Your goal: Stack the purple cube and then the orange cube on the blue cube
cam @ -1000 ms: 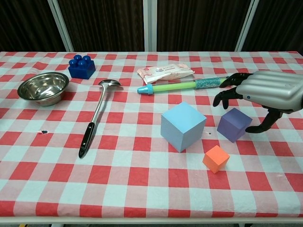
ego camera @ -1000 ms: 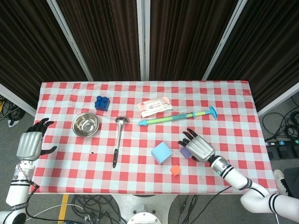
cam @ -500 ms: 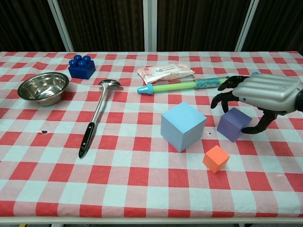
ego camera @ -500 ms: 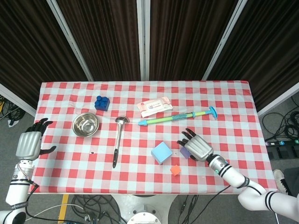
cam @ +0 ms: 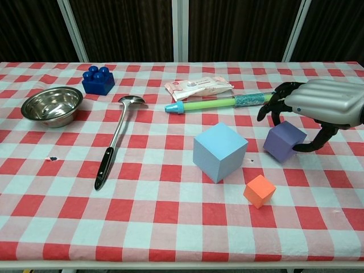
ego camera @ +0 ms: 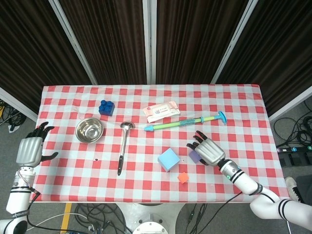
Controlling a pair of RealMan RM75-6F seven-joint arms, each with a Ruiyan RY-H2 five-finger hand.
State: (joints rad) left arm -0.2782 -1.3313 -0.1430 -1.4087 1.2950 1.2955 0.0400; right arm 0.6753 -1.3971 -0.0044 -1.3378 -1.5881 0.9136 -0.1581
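right robot hand (cam: 318, 111): gripping the purple cube (cam: 284, 141), tilted
left robot hand (ego camera: 30, 148): open, holding nothing
blue cube (cam: 219, 152): bare-topped

Things spread over the table (cam: 170, 227), cubes toward its right front

Bowl (cam: 52, 106) near the left edge, brick (cam: 98, 80) behind it, ladle (cam: 115, 138) to its right; wipes (cam: 198, 87) behind the squirter (cam: 219, 103) mid-table; big cube (cam: 219, 151) before those, small cube (cam: 259, 190) at its front right, third cube (cam: 284, 142) under the right hand (cam: 324, 108); left hand (ego camera: 30, 148) off the left edge
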